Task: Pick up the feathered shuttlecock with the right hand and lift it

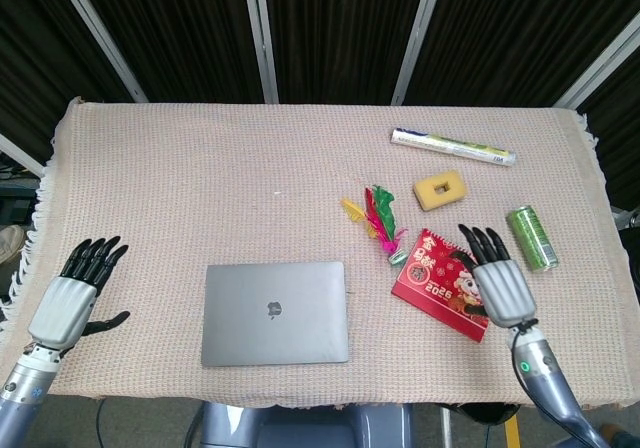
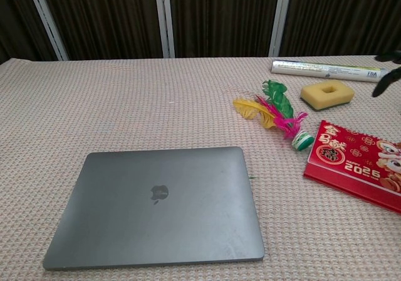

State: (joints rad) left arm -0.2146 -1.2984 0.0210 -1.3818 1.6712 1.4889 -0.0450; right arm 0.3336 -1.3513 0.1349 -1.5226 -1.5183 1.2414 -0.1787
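Observation:
The feathered shuttlecock [image 1: 380, 220] lies on the table cloth right of centre, its yellow, pink and green feathers pointing away and its green-white base [image 2: 302, 141] nearest the red calendar. My right hand [image 1: 497, 280] hovers open over the calendar's right part, fingers spread and pointing away, a hand's width right of the shuttlecock. In the chest view only dark fingertips [image 2: 382, 83] of it show at the right edge. At the table's near left corner my left hand [image 1: 72, 293] is open and holds nothing.
A red 2026 calendar [image 1: 436, 271] lies just right of the shuttlecock. A yellow sponge [image 1: 438, 189], a foil roll [image 1: 452, 147] and a green can [image 1: 531, 237] are further back and right. A shut grey laptop [image 1: 275, 312] sits at the near middle.

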